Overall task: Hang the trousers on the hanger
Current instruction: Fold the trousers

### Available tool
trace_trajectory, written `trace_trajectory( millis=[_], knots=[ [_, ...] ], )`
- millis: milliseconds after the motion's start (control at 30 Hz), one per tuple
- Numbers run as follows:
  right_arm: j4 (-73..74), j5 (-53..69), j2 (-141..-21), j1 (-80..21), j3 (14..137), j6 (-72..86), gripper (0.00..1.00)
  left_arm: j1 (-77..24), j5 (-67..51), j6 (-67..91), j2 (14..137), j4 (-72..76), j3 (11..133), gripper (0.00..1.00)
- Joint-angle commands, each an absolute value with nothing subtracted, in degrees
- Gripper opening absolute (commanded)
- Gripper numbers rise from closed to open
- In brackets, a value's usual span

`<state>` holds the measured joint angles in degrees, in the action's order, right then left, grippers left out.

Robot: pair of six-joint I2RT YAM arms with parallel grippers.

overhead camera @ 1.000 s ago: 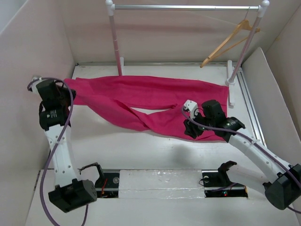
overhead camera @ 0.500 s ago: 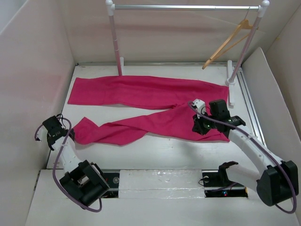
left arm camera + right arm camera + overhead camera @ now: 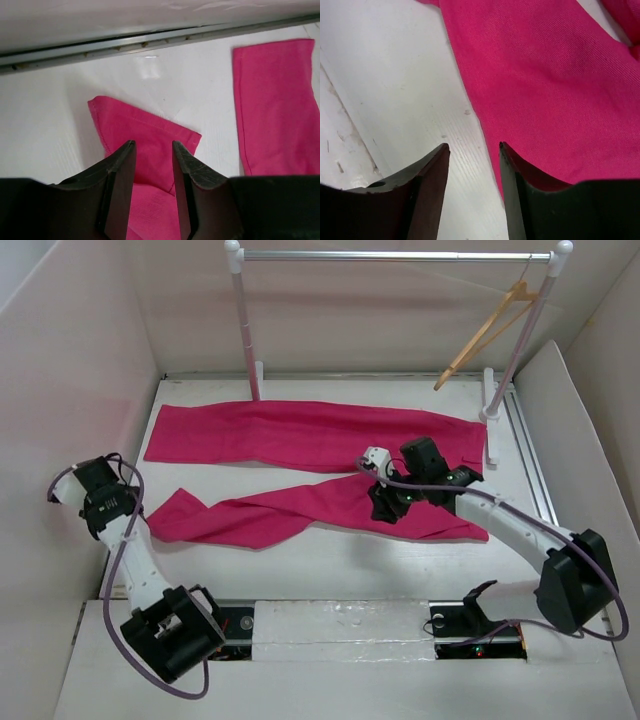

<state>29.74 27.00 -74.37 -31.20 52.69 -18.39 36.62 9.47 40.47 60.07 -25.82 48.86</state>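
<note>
The magenta trousers [image 3: 300, 435] lie flat on the white table, one leg along the back and the other slanting toward the front left. My left gripper [image 3: 118, 502] hangs by the left wall, just off the cuff of the front leg [image 3: 131, 120]. In its wrist view the left gripper [image 3: 152, 145] is open and holds nothing. My right gripper [image 3: 383, 505] is low over the front leg's near edge [image 3: 560, 90]. There the right gripper [image 3: 474, 146] stands open, straddling the hem. The tan wooden hanger [image 3: 488, 328] hangs tilted from the right end of the rail.
A rack with a grey rail [image 3: 390, 256] and two white posts [image 3: 245, 330] stands at the back. Pale walls enclose the table on the left, back and right. A metal track [image 3: 530, 460] runs along the right side.
My left gripper dragged one leg's end from the back left to the front left, then opened and let it go. My right gripper shifted left along that leg and reopened.
</note>
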Motion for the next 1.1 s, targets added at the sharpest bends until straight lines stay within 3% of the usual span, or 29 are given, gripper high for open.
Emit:
trace_trajectory(
  millis=[0, 33, 67, 100, 133, 200, 233, 267, 300, 367, 567, 833, 967, 1067],
  knots=[
    [28.6, 26.6, -76.5, -31.8, 55.9, -19.9, 0.51, 33.2, 9.7, 35.5, 57.3, -22.3, 47.1, 0.31],
    [28.7, 25.8, -76.8, -31.8, 55.9, -20.1, 0.48, 31.8, 7.7, 33.4, 56.9, -20.0, 46.2, 0.32],
    [28.6, 25.8, -77.1, -31.8, 55.1, -20.3, 0.23, 30.3, 5.0, 31.9, 58.8, -18.3, 45.9, 0.35],
    [28.1, 26.1, -77.8, -31.8, 54.7, -20.5, 0.12, 26.2, 4.9, 30.2, 61.4, -19.6, 48.0, 0.35],
    [27.7, 26.3, -78.0, -31.8, 54.3, -20.6, 0.04, 23.3, 6.1, 29.5, 64.3, -21.0, 49.7, 0.35],
    [27.2, 26.5, -78.6, -32.4, 53.4, -20.7, 0.00, 16.9, 9.2, 27.3, 74.6, -24.3, 55.5, 0.35],
    [27.2, 26.5, -79.4, -33.2, 53.3, -20.7, 0.05, 11.9, 11.6, 27.5, 78.1, -26.5, 58.1, 0.36],
    [27.4, 25.8, -79.5, -33.7, 53.3, -21.0, 0.22, 10.2, 14.2, 27.8, 84.2, -28.2, 60.4, 0.38],
    [27.7, 25.1, -79.8, -34.6, 53.2, -21.2, 0.31, 9.6, 14.3, 27.9, 86.8, -30.0, 63.9, 0.43],
    [27.7, 24.2, -79.7, -34.6, 52.6, -21.3, 0.44, 9.6, 14.7, 29.1, 91.1, -29.6, 65.3, 0.44],
    [26.3, 24.2, -77.3, -34.6, 50.1, -20.0, 0.45, 11.0, 14.6, 30.0, 98.3, -28.3, 66.9, 0.43],
    [24.7, 23.5, -72.9, -34.6, 47.7, -18.5, 0.46, 11.0, 20.1, 30.2, 96.6, -27.0, 59.2, 0.30],
    [24.8, 23.0, -72.9, -34.6, 48.3, -18.7, 0.53, 11.0, 21.4, 29.9, 101.8, -26.9, 58.4, 0.19],
    [25.1, 22.1, -73.1, -34.6, 48.3, -18.7, 0.59, 11.0, 21.2, 29.8, 102.7, -25.9, 58.1, 0.00]
  ],
)
